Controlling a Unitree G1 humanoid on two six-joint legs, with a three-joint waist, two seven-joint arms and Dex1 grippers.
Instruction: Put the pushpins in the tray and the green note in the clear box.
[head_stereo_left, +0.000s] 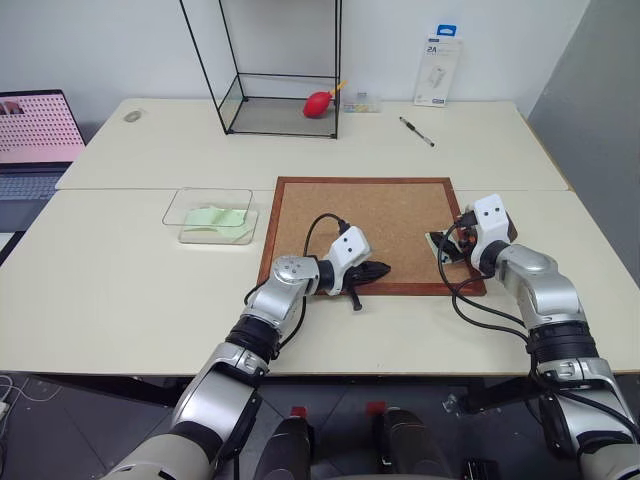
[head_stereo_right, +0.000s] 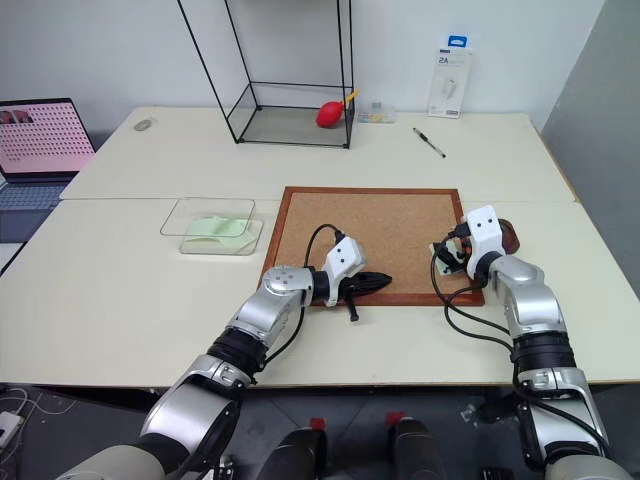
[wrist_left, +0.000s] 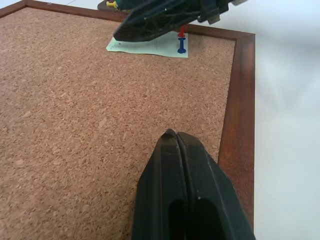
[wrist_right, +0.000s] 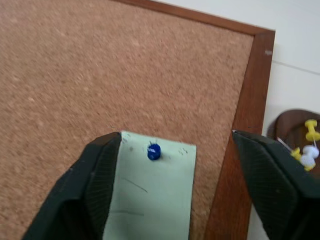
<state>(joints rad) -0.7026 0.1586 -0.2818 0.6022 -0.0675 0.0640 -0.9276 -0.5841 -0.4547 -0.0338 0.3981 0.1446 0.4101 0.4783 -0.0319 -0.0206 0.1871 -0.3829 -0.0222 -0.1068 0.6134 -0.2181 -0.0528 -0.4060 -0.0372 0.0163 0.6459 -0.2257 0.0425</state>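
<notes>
From the head camera, the corkboard (head_stereo_left: 365, 232) lies flat on the pale table (head_stereo_left: 120, 290); the left gripper (head_stereo_left: 372, 271) lies over the board's near edge, its black fingers pressed together on nothing; the right gripper (head_stereo_left: 447, 247) sits at the board's right side, over the green note (head_stereo_left: 440, 247), which is mostly hidden beneath it; the tray (head_stereo_right: 506, 236) peeks out dark brown just right of the board, behind the right wrist; the clear box (head_stereo_left: 212, 215) stands left of the board, apart from it, with a pale green sheet (head_stereo_left: 215, 216) inside; a wire-framed glass case (head_stereo_left: 280, 70) holding a red bulb (head_stereo_left: 319, 103) and a black pen (head_stereo_left: 416, 131) lie at the table's far side.

In the left wrist view, the closed fingers (wrist_left: 190, 195) rest over bare cork; ahead, a blue pushpin (wrist_left: 182, 47) stands in the note, the other gripper above it.

In the right wrist view, the two fingers (wrist_right: 97, 185) stand wide apart, straddling the note without gripping it; one blue pushpin pins the note to the cork; the tray holds yellow and white pins (wrist_right: 307, 145).
</notes>
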